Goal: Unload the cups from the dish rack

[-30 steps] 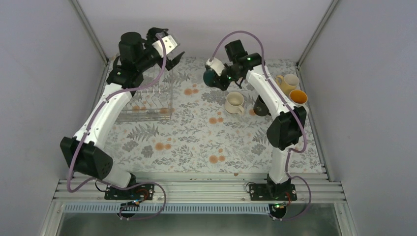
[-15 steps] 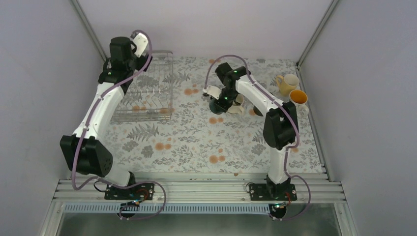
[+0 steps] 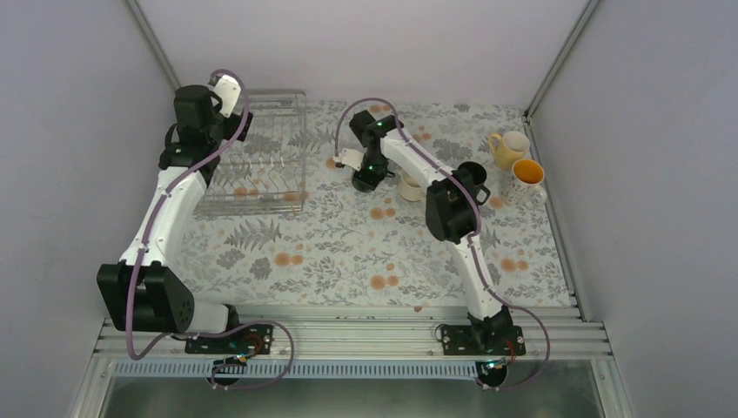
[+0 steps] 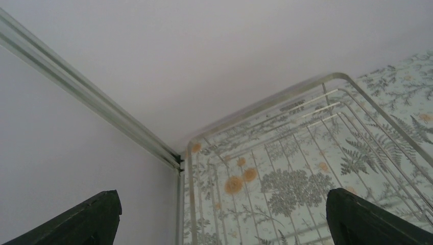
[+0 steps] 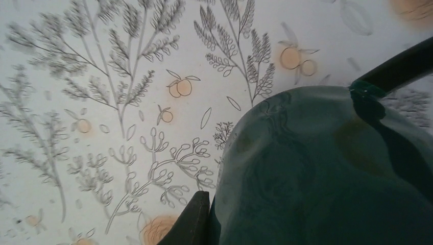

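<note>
Clenching the dark green mug (image 5: 327,194) between its fingers, our right pincer (image 5: 280,142) hangs over the flowered worktop (image 3: 331,252), just beside the cream-beige mug (image 3: 409,185). We see the black mug (image 3: 470,177), pale yellow mug (image 3: 509,148) and orange-lined white mug (image 3: 527,174) sitting farther right. Our left pincer (image 4: 223,196) is spread wide, grasping nothing, above the far-left corner of the dish rack (image 3: 270,165).
</note>
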Robot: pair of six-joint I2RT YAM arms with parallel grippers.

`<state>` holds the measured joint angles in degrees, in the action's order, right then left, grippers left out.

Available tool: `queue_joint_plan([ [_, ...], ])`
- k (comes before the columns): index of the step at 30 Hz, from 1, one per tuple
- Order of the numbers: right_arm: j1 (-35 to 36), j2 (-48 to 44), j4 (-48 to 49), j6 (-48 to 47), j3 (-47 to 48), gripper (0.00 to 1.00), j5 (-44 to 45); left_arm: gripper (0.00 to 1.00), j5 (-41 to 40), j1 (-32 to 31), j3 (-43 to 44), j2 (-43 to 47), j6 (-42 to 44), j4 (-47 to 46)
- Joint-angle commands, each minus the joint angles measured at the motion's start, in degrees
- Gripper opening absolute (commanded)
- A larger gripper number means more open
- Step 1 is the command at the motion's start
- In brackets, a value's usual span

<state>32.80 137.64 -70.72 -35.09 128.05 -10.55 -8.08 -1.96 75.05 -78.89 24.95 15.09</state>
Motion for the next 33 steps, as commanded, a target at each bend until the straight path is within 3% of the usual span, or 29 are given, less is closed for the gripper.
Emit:
queue_joint_plan([
  [1,1.45,1.8,-1.95,-1.71,3.7,0.04,2.73,1.0,4.46,2.07,-1.59,1.0,-3.24,-1.64],
  [8,1.82,3.47,-2.8,-2.62,5.02,0.05,2.66,1.0,10.34,4.97,-3.72,2.59,-6.02,-2.52],
  [11,2.0,3.2,-2.46,-2.57,5.01,0.27,1.94,1.0,10.57,5.32,-4.76,3.03,-5.92,-2.96],
  [14,2.39,1.55,-1.9,-2.68,4.74,0.63,0.33,1.0,11.47,5.68,-5.0,3.27,-5.94,-2.5],
  [20,2.97,-7.97,4.31,-3.01,-1.04,1.0,-2.17,1.0,11.77,7.29,-7.23,4.06,-6.48,-2.79],
  [24,2.8,-19.01,12.17,-1.42,-9.29,1.0,-4.61,1.0,16.44,10.7,-11.0,7.16,-7.75,-3.09],
  [27,2.61,-29.75,20.0,1.05,-20.74,1.0,-5.22,1.0,18.13,12.56,-15.16,10.74,-7.6,-4.18],
  [33,-0.4,-52.68,36.93,6.47,-43.83,1.0,0.47,1.0,12.47,14.93,-26.95,20.33,-12.44,-10.93],
])
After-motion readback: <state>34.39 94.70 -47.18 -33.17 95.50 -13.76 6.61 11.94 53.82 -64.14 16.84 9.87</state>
